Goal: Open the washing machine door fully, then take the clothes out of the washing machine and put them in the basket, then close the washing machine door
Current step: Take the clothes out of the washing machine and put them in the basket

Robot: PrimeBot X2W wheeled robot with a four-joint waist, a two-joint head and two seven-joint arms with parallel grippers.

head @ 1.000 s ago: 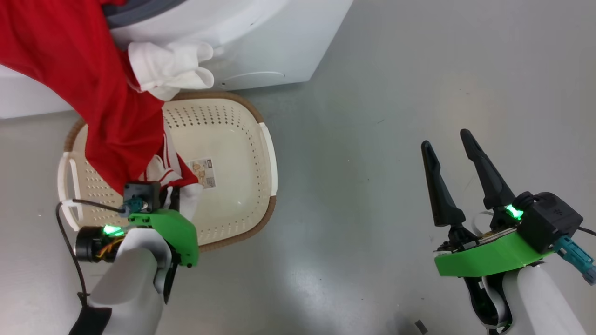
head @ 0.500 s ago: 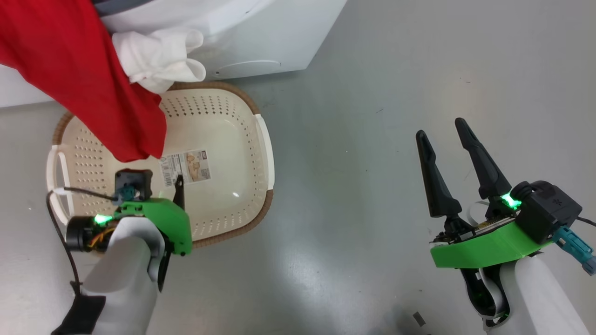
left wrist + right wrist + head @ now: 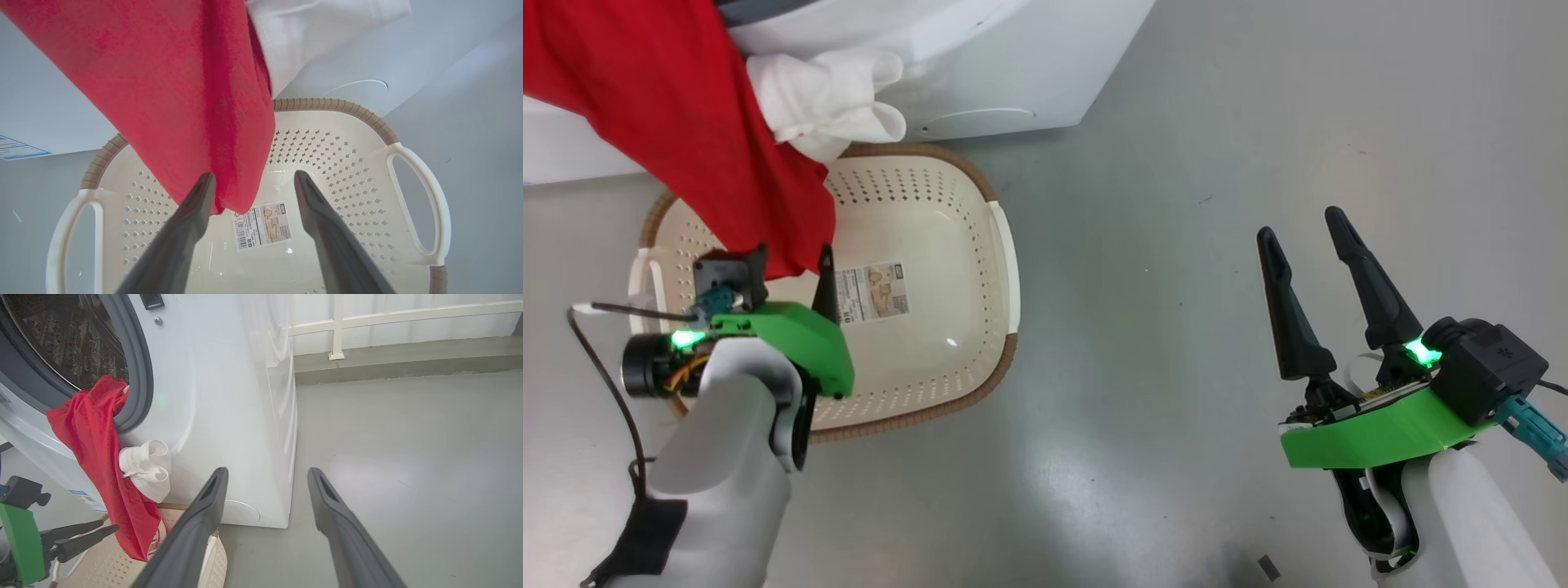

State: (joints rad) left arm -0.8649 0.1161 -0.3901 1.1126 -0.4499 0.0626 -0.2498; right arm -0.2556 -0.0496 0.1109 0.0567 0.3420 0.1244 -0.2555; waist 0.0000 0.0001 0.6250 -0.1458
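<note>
left hand [image 3: 254, 174] open, fingers spread, gripping nothing. clothes [image 3: 184, 102] hang from the washing machine [image 3: 229, 396] mouth, red hem dangling just at my fingertips [image 3: 206, 179], above the basket [image 3: 339, 110]. soft, light, limp, likely drags on the gasket [image 3: 139, 375]. i'd pinch a thick bunched fold higher up, not the thin hem. right hand [image 3: 265, 471] open, idle.

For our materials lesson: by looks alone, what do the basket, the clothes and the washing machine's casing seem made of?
The basket: likely moulded plastic, cream, faintly glossy; regular punched holes, light glints. The clothes: soft matt red fabric; it drapes and folds. The washing machine: smooth glossy white shell, probably painted metal, possibly plastic.
</note>
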